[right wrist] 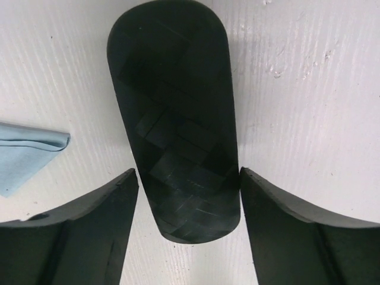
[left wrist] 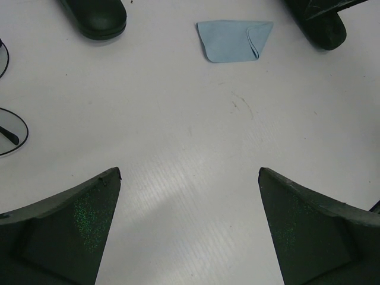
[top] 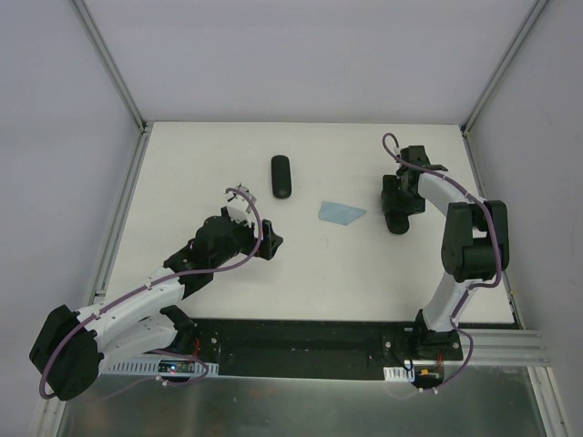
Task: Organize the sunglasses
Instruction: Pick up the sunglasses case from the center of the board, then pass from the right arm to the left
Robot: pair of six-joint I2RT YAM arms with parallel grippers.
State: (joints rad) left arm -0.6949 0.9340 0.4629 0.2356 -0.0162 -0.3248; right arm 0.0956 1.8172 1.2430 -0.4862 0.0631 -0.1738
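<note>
Two states: left end effector (left wrist: pixel 189 172) gapes wide above the counter (left wrist: pixel 148 119); right end effector (right wrist: pixel 187 172) closes on a black case (right wrist: pixel 172 89).

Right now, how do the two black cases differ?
The centre case lies left of the blue cloth; the other case lies right of it. The centre case sits free; the other case sits between the fingers of the right gripper, grip uncertain. Both are black, oval, closed.

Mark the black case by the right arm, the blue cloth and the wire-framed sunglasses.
black case (right wrist: pixel 178 119): right wrist view, middle of its top.
blue cloth (left wrist: pixel 231 40): left wrist view, its middle.
wire-framed sunglasses (left wrist: pixel 12 127): left wrist view, on a lens.
</note>
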